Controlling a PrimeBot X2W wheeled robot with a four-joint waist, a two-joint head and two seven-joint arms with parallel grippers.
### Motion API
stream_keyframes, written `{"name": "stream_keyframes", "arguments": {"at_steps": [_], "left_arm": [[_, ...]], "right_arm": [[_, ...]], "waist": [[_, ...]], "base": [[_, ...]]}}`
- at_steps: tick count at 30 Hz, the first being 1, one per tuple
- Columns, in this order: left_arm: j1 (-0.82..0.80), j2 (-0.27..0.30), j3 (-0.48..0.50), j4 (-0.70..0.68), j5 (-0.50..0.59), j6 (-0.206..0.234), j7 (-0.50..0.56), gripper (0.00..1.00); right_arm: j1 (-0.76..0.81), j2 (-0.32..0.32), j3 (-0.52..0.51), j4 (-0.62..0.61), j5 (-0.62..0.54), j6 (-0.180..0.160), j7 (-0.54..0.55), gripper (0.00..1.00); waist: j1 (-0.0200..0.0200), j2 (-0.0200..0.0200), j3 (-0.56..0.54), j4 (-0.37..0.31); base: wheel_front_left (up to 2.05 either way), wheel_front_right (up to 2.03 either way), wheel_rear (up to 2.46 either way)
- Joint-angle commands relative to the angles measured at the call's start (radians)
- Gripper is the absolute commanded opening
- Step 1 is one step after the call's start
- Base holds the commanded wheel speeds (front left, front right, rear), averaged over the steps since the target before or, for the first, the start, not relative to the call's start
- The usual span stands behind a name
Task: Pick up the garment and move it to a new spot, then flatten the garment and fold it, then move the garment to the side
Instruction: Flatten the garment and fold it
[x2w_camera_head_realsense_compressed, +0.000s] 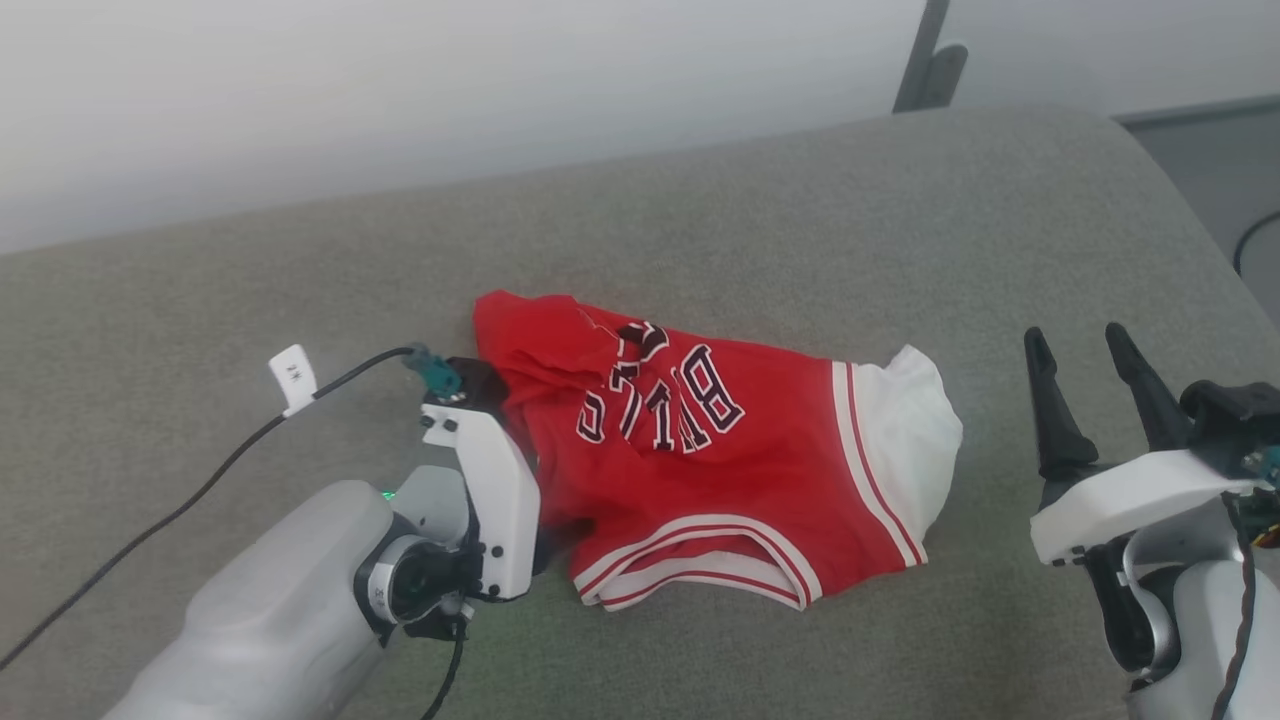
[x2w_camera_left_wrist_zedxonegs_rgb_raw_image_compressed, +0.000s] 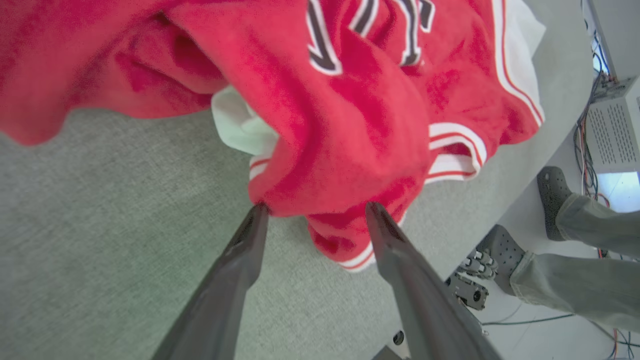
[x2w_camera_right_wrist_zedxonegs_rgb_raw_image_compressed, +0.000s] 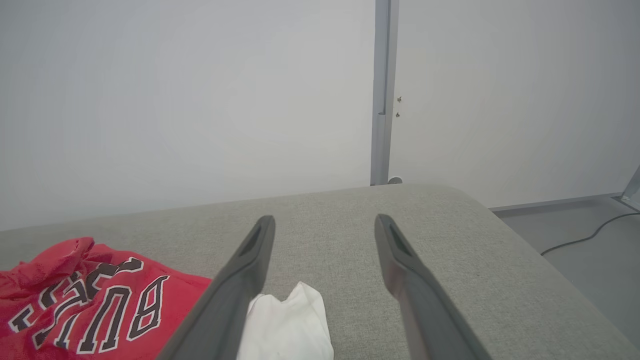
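The garment (x2w_camera_head_realsense_compressed: 720, 460), a small red jersey with white striped trim and dark block lettering, lies crumpled in the middle of the grey fabric surface (x2w_camera_head_realsense_compressed: 700, 230). Its white panel (x2w_camera_head_realsense_compressed: 910, 420) points right. My left gripper (x2w_camera_left_wrist_zedxonegs_rgb_raw_image_compressed: 316, 207) is open at the garment's left edge, both fingertips touching a hanging red fold, with grey surface beneath. In the head view its white wrist housing (x2w_camera_head_realsense_compressed: 495, 480) hides the fingers. My right gripper (x2w_camera_head_realsense_compressed: 1075, 342) stands open to the right of the garment, apart from it. The right wrist view has the open right gripper (x2w_camera_right_wrist_zedxonegs_rgb_raw_image_compressed: 325, 220) above the white panel (x2w_camera_right_wrist_zedxonegs_rgb_raw_image_compressed: 290, 325).
The surface's rounded right edge (x2w_camera_head_realsense_compressed: 1200, 230) drops to the floor. A person's legs and dark shoes (x2w_camera_left_wrist_zedxonegs_rgb_raw_image_compressed: 555, 195) stand beside the near edge, near cables and a grey box (x2w_camera_left_wrist_zedxonegs_rgb_raw_image_compressed: 612, 132). A black cable (x2w_camera_head_realsense_compressed: 200, 485) trails from my left wrist. A pale wall rises behind.
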Motion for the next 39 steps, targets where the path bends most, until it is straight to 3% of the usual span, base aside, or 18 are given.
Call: {"name": "stream_keyframes", "arguments": {"at_steps": [1, 7, 8, 9, 10, 14, 20, 24, 34, 39], "left_arm": [[0.015, -0.003, 0.009, 0.013, 0.003, 0.004, -0.013, 1.00], [0.013, -0.048, 0.030, 0.154, -0.005, -0.012, -0.084, 1.00], [0.012, -0.055, 0.032, 0.183, -0.008, -0.015, -0.089, 0.84], [0.009, -0.060, 0.027, 0.207, -0.005, -0.023, -0.092, 0.20], [0.005, -0.068, 0.023, 0.231, 0.000, -0.032, -0.098, 0.00], [-0.010, -0.089, 0.022, 0.303, -0.005, -0.062, -0.108, 0.00], [-0.042, -0.051, 0.033, 0.357, 0.006, -0.089, -0.124, 0.00], [-0.044, -0.004, 0.046, 0.365, 0.013, -0.088, -0.137, 0.00], [0.015, 0.171, 0.092, 0.373, 0.001, -0.038, -0.153, 0.00], [0.038, 0.208, 0.137, 0.351, -0.053, -0.045, -0.164, 0.00]], "right_arm": [[-0.009, -0.002, 0.000, -0.002, -0.003, 0.000, -0.002, 1.00], [-0.026, -0.003, 0.000, 0.007, -0.003, 0.000, -0.012, 1.00], [-0.027, -0.003, -0.001, 0.009, -0.005, 0.000, -0.013, 1.00], [-0.030, -0.003, -0.002, 0.011, -0.006, 0.000, -0.015, 1.00], [-0.032, -0.004, -0.003, 0.013, -0.007, 0.000, -0.016, 1.00], [-0.032, -0.005, -0.011, 0.018, -0.012, 0.000, -0.019, 1.00], [-0.020, -0.007, -0.028, 0.023, -0.016, 0.000, -0.020, 1.00], [-0.005, -0.005, -0.042, 0.020, -0.022, 0.000, -0.014, 1.00], [0.019, -0.006, -0.043, 0.013, -0.024, 0.000, 0.002, 1.00], [0.035, -0.005, -0.045, 0.010, -0.026, 0.000, 0.006, 1.00]], "waist": [[0.0000, -0.0001, 0.016, -0.010], [0.0000, -0.0001, 0.044, -0.019], [0.0000, -0.0001, 0.047, -0.019], [0.0000, -0.0001, 0.049, -0.018], [0.0000, -0.0001, 0.051, -0.017], [0.0000, -0.0001, 0.050, -0.005], [0.0000, -0.0001, 0.033, 0.027], [0.0000, -0.0001, 0.014, 0.055], [0.0000, -0.0001, -0.023, 0.106], [0.0000, -0.0001, -0.038, 0.117]], "base": [[0.00, 0.00, 0.00], [0.00, 0.00, 0.00], [0.00, 0.00, 0.00], [0.00, 0.00, 0.00], [0.00, 0.00, 0.00], [0.00, 0.00, 0.00], [0.00, 0.00, 0.00], [0.00, 0.00, 0.00], [0.00, 0.00, 0.00], [0.00, 0.00, 0.00]]}}
